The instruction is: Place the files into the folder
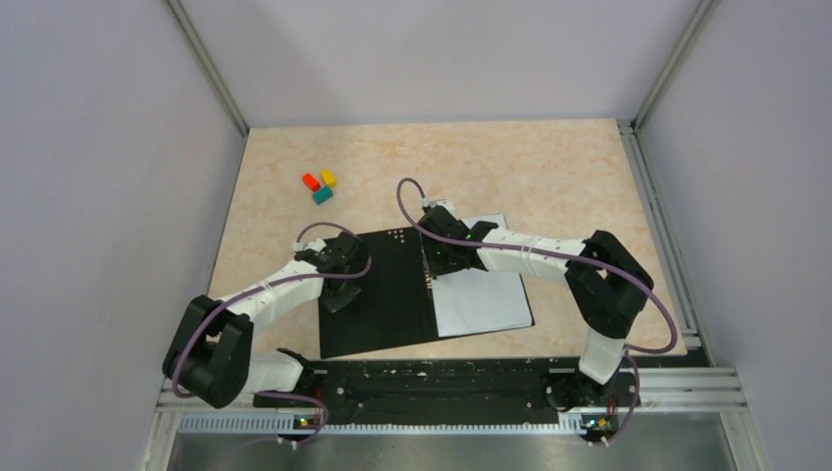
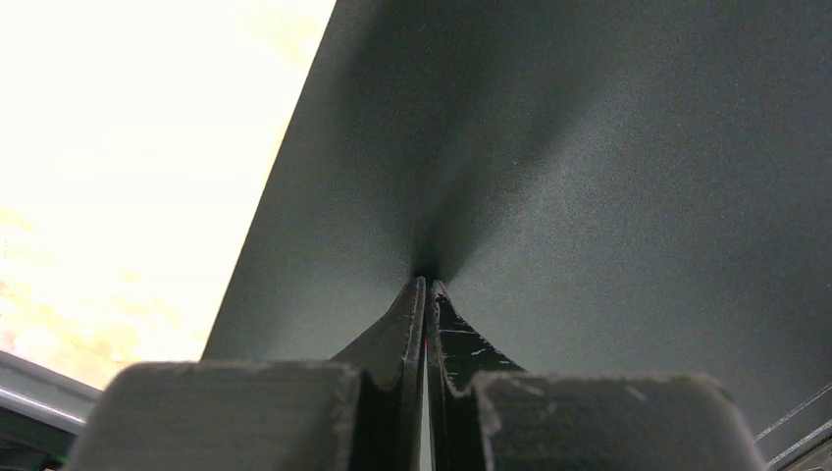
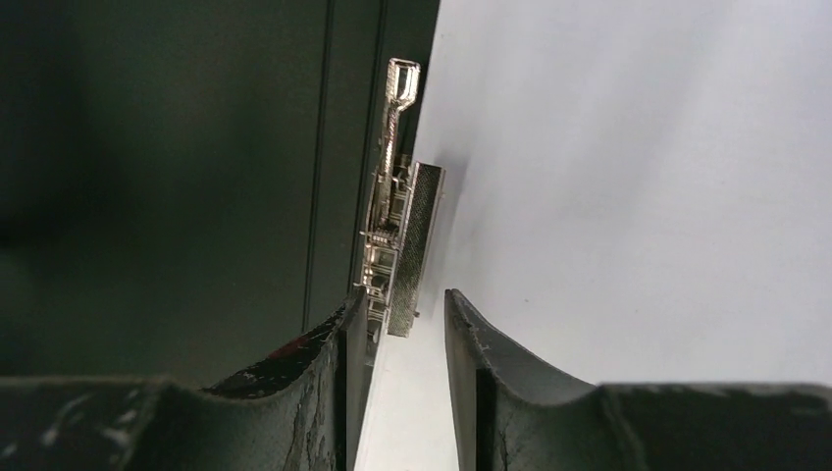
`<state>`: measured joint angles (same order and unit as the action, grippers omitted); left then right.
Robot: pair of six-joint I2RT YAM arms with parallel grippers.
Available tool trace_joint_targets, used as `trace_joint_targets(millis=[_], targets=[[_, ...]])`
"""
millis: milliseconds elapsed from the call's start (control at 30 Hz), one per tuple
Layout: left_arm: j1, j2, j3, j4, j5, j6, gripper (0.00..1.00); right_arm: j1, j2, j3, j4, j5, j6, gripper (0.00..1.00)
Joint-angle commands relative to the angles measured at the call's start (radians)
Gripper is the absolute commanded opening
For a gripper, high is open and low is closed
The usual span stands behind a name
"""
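The folder [image 1: 378, 294] lies open on the table with its black inside up. The white files [image 1: 486, 299] lie on its right half, one corner sticking out at the far edge [image 1: 494, 222]. The metal spine clip [image 3: 402, 226] runs along the sheets' left edge. My right gripper [image 1: 439, 257] is open over the spine, and the clip's near end sits between its fingertips [image 3: 355, 319]. In the right wrist view the files [image 3: 628, 177] fill the right side. My left gripper [image 1: 338, 291] is shut and empty, its tips [image 2: 428, 287] down on the black left flap [image 2: 589, 147].
Three small blocks, red [image 1: 310, 182], yellow [image 1: 329, 178] and teal [image 1: 322, 195], sit together at the far left of the beige table [image 1: 549, 167]. Grey walls with metal frame posts close the table in. A black rail runs along the near edge [image 1: 442, 378].
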<state>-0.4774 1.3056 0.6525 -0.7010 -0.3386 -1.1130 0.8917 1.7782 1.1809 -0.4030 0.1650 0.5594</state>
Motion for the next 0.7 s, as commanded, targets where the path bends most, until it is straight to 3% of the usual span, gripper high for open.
trace_joint_targets(millis=[0, 300, 667], targets=[[0.014, 0.029, -0.014, 0.023, 0.004, -0.029, 0.04, 0.022, 0.024, 0.057, 0.024, 0.027, 0.012, 0.34], [0.025, 0.036, -0.019, 0.025, 0.026, -0.041, 0.02, 0.034, 0.044, 0.061, -0.001, 0.064, 0.019, 0.29], [0.033, 0.050, -0.020, 0.035, 0.050, -0.063, 0.01, 0.043, 0.042, 0.047, -0.003, 0.046, 0.019, 0.15]])
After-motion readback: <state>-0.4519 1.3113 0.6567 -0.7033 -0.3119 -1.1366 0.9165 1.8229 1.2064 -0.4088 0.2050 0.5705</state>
